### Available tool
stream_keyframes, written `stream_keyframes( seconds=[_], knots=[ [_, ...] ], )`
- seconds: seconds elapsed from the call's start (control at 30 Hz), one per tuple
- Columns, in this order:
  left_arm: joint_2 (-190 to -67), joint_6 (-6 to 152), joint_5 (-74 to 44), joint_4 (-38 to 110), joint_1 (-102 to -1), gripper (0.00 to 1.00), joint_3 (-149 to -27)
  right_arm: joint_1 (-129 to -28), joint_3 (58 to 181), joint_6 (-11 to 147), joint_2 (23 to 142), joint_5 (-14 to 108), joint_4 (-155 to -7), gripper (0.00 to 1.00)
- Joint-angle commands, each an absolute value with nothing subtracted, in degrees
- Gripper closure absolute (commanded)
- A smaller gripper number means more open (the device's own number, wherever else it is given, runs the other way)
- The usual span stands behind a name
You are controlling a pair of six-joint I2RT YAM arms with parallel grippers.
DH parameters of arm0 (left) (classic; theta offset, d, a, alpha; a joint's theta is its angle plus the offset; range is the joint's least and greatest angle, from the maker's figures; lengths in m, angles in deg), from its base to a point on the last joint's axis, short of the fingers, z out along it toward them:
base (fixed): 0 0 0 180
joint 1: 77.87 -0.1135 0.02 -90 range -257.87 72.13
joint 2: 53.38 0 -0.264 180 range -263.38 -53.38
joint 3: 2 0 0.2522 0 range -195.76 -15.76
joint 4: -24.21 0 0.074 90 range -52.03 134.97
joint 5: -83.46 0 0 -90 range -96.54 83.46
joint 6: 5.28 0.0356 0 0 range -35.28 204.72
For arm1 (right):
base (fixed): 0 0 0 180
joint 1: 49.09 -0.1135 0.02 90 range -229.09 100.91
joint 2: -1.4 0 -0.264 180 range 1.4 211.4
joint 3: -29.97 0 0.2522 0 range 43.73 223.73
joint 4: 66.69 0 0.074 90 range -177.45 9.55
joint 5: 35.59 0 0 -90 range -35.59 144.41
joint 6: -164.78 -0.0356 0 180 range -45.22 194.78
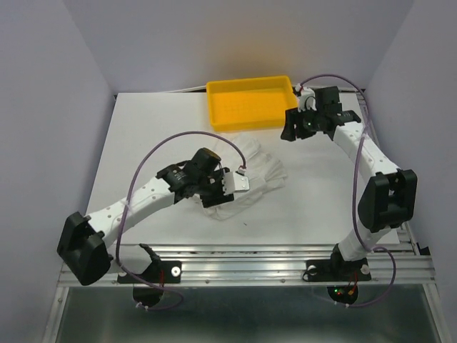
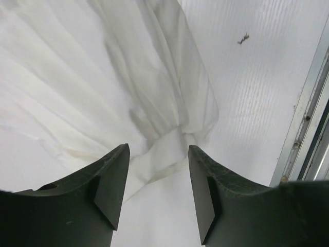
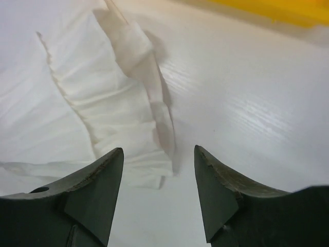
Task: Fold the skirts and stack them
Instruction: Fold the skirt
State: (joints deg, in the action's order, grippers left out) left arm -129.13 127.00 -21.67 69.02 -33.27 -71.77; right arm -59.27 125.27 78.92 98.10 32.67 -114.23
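A white pleated skirt [image 1: 260, 168] lies crumpled on the table's middle; I cannot tell whether it is one garment or more. My left gripper [image 1: 223, 187] hovers over its near left part. In the left wrist view the left gripper [image 2: 158, 149] is open, with a gathered fold of the skirt [image 2: 77, 87] just beyond its tips and nothing pinched. My right gripper [image 1: 291, 130] sits beyond the skirt's far right corner, beside the tray. Seen from the right wrist, the right gripper [image 3: 158, 150] is open and empty, with the skirt's pleated edge [image 3: 108, 108] ahead on the left.
A yellow tray [image 1: 250, 86] stands at the back of the table, its edge [image 3: 288, 10] showing at the top of the right wrist view. The table's metal front rail [image 2: 303, 118] runs close to the left gripper's right. A small dark speck [image 2: 243, 38] lies on the table.
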Motion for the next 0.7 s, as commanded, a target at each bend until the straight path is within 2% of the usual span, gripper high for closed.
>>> stream_keyframes(
  seconds=[0.0,0.2,0.37,0.5,0.67],
  knots=[
    [-122.29,122.70,-23.07,69.10,-33.31,0.38,-73.77,-61.30,133.27,79.79,98.16,24.02,-115.52,0.37],
    [-120.70,115.67,-24.55,62.85,-40.42,0.32,-73.33,-71.04,133.74,76.90,104.66,18.12,-116.40,0.39],
    [-126.41,117.15,-28.07,60.74,-48.77,0.34,-74.47,-77.56,125.57,75.22,109.41,17.23,-111.05,0.40],
    [-129.31,120.48,-29.83,60.12,-51.33,0.34,-73.33,-79.86,121.36,75.83,113.45,19.16,-108.14,0.43],
    [-128.80,125.06,-28.25,58.54,-53.08,0.36,-67.98,-80.38,118.44,78.99,118.02,28.73,-106.73,0.49]
  ],
)
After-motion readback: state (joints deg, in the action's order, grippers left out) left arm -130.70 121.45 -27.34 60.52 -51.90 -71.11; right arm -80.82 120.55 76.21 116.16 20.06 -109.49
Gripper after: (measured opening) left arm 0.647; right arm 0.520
